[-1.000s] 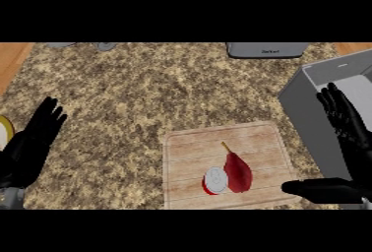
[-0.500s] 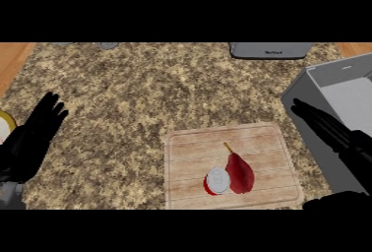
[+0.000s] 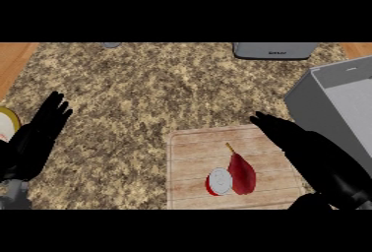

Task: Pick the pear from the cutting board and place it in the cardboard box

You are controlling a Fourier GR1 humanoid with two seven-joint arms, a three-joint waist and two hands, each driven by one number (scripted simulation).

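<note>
Speckled desk [image 3: 160, 88] carries the grey cardboard box [image 3: 341, 106] at 3 o'clock, cutting board [image 3: 193, 162] at 5 o'clock bearing the red pear [image 3: 242, 172], untouched; right hand [image 3: 316, 157] above it and left hand [image 3: 36, 138] at 9 o'clock both released, fingers straight.

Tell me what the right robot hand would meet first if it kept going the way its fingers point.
Probably nothing: the right robot hand points up-left, above the cutting board corner toward bare counter; height unclear.

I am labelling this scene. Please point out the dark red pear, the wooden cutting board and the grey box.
Dark red pear [image 3: 242, 173], head view, on its wide body.
Wooden cutting board [image 3: 195, 147], head view, on bare wood.
Grey box [image 3: 308, 96], head view, on its left wall.
</note>
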